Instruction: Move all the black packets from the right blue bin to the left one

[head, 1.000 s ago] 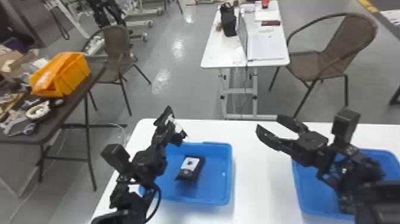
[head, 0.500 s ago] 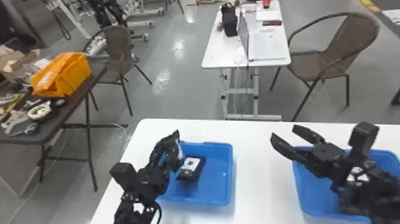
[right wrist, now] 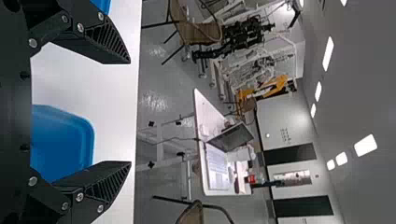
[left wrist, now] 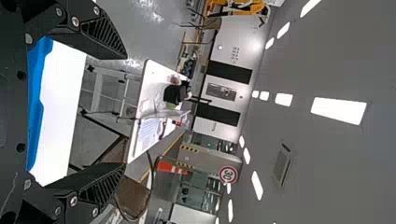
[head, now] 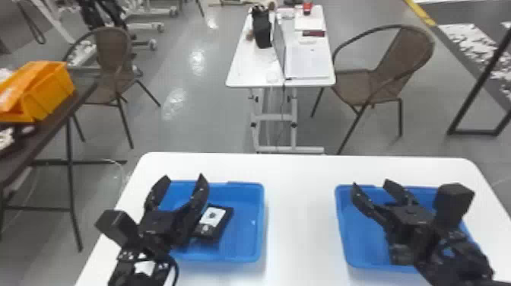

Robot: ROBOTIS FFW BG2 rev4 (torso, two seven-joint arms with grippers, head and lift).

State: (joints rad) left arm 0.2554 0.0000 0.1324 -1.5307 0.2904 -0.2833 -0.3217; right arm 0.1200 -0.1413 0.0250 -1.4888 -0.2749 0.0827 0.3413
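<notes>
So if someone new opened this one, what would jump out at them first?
Probably the two bright blue bins on the white table, the left bin holding a black packet with a white label. Next, the black left gripper and right gripper, both open, one over each bin. After that, the orange container on the dark table at the head view's left edge.

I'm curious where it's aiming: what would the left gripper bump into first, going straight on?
The left gripper would perhaps meet the laptop on the far desk first, though it might pass above; depth is unclear.
</notes>
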